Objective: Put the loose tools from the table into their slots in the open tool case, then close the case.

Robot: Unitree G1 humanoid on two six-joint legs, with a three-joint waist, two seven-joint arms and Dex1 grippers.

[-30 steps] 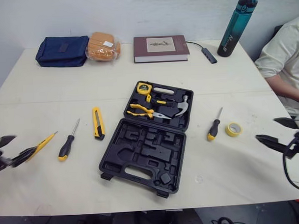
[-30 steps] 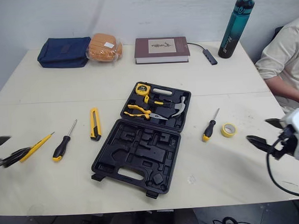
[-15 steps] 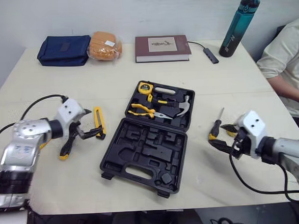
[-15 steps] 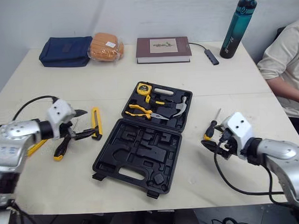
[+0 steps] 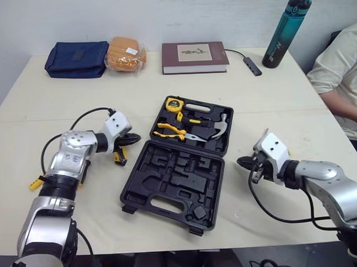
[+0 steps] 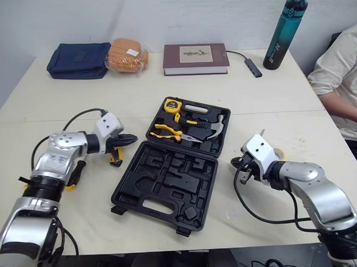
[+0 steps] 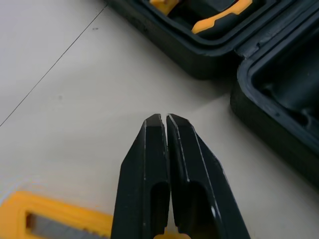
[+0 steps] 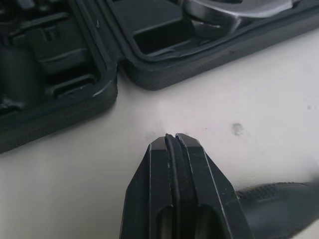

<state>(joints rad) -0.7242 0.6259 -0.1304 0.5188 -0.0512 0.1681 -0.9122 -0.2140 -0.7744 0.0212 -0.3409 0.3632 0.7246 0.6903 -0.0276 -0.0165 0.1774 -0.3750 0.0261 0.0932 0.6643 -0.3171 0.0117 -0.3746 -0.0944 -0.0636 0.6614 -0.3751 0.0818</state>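
Left claw point(image 5: 132, 138) of mine is hovering clenched and empty just beside the open tool case point(image 5: 168, 186), by the yellow utility knife point(image 5: 119, 156). My right claw point(image 5: 243, 162) is hanging clenched at the case's other side, near a screwdriver handle point(image 8: 279, 195) lying on the worktop point(image 5: 283, 94).

Bright, even light falls from above on my tool case point(image 5: 171, 179). Shadows are soft and short, hugging the case's near edge on the pale table point(image 5: 170, 239). The case's black moulding swallows detail. In its far half, the hammer point(image 5: 218, 127) head catches a small gleam. Around the case the table is evenly lit.
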